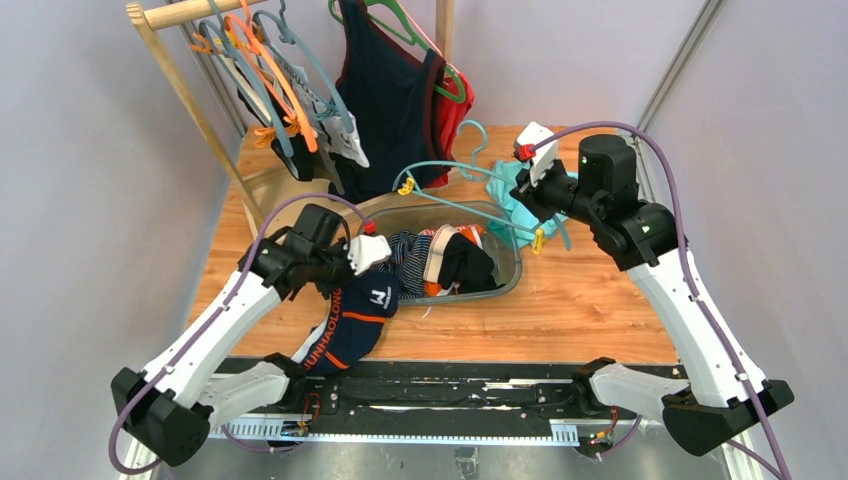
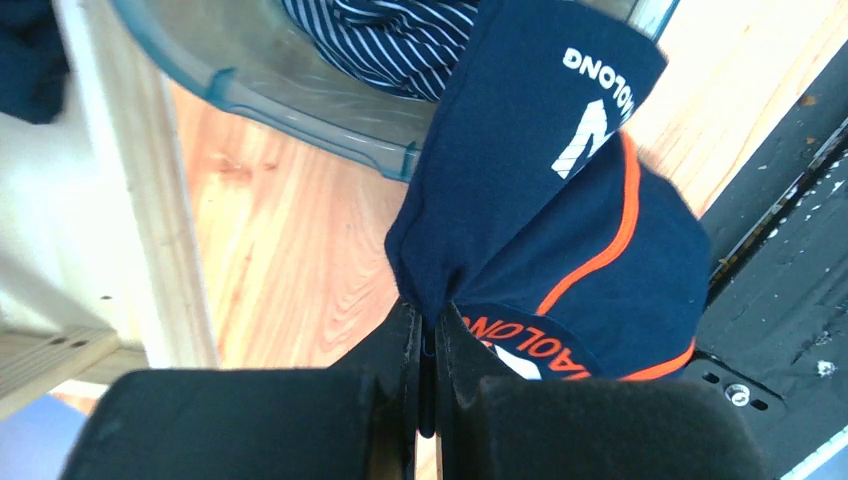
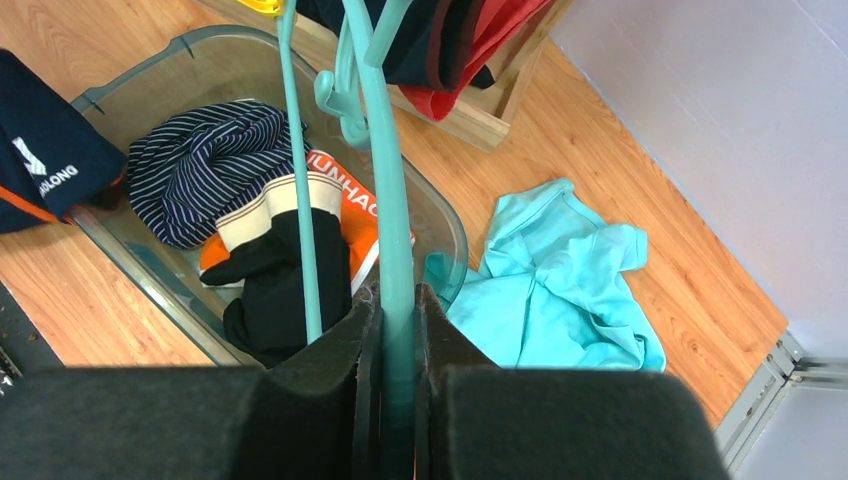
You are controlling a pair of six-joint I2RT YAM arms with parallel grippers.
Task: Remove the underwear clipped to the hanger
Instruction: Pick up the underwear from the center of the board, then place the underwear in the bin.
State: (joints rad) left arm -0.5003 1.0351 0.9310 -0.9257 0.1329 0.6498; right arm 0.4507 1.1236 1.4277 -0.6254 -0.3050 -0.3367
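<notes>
Left end effector (image 2: 425,330): closed, pinching a fold of the navy briefs (image 2: 540,170).
Navy briefs: orange piping and an orange-lettered waistband. They drape over the near corner of the clear bin (image 2: 260,95) and down onto the counter (image 1: 600,300).
Right end effector (image 3: 397,300): clamped on the teal hanger (image 3: 385,150), fingers tight on either side of its bar.
Teal hanger: held above the bin's right half, with a yellow clip (image 1: 537,240) at its near end. No garment hangs from the clips.
Inside the bin: striped briefs (image 3: 200,165) on the left, black briefs (image 3: 260,290) with a beige waistband beside them, and an orange lettered waistband (image 3: 355,205) showing between.
Teal cloth (image 3: 560,270): crumpled on the counter just right of the bin.
Wooden rack (image 1: 190,110): at the back left, carrying more hangers and a navy tank top (image 1: 395,100) with red trim.
</notes>
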